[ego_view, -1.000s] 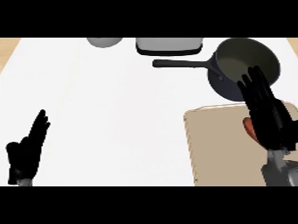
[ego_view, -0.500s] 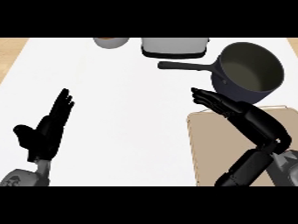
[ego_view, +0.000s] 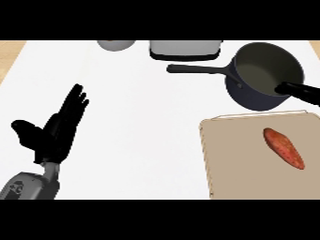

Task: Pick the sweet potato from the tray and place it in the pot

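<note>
Kitchen. White counter [ego_view: 141,108] with wood-toned edges; dark long-handled pot [ego_view: 262,75]; beige tray [ego_view: 245,164] bearing sweet potato [ego_view: 284,147]; grey appliance [ego_view: 184,49] and grey round vessel [ego_view: 116,44] at far edge.

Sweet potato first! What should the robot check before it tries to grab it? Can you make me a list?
1. Orange sweet potato lies on the beige tray, nothing covering it: ok.
2. Dark pot with a long handle stands upright beyond the tray, and nothing shows inside it: ok.
3. Right hand shows only at the right edge beside the pot, not over the sweet potato: not ok.
4. Right hand's fingers open for a grab: cannot tell.
5. Left hand rests open at the left, far from the tray: ok.
6. Space on the tray around the sweet potato for fingers: ok.
</note>
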Controlling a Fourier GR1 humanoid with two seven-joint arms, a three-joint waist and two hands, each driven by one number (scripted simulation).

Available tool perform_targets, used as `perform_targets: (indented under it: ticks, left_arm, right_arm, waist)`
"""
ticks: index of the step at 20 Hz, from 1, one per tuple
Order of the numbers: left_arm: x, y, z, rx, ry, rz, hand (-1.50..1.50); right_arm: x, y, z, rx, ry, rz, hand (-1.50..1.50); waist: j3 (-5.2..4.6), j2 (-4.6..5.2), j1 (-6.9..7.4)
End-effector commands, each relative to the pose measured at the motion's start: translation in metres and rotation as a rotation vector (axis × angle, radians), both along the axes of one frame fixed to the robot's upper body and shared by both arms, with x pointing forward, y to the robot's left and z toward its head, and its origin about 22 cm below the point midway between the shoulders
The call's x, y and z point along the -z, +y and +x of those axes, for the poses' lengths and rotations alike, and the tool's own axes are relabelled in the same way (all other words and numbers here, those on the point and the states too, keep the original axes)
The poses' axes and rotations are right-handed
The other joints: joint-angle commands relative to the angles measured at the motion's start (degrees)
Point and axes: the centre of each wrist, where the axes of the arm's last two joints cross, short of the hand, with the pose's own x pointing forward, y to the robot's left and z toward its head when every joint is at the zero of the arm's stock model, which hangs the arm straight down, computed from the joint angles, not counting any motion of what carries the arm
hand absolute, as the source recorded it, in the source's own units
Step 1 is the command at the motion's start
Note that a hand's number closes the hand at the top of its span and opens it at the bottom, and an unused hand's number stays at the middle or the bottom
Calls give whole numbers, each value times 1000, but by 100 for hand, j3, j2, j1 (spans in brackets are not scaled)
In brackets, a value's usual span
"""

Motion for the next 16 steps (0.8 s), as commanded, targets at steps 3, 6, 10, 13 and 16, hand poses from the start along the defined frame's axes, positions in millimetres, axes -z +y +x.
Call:
perform_targets:
  ticks: [3,6,10,13,16]
  left_arm:
    - [-11,-20,4,15,-1,-12,0]
    - [-18,-9,-2,25,-7,7,0]
    - [-25,-6,5,31,19,13,0]
    - [-24,-15,2,28,17,-1,0]
    - [-41,-22,5,42,18,20,0]
  right_arm:
    - [-69,-47,-1,-114,-125,-216,-150]
    - [-73,-39,-3,-123,-155,-359,-150]
    - [-83,-44,-9,-131,-156,-531,-150]
    - [-56,-44,-11,-142,-154,-608,-150]
    - [-54,-52,-11,-144,-146,-700,-150]
  waist:
    - [-13,25,39]
    - [-17,14,224]
    - [-27,27,168]
    - [-34,28,181]
    - [-42,13,168]
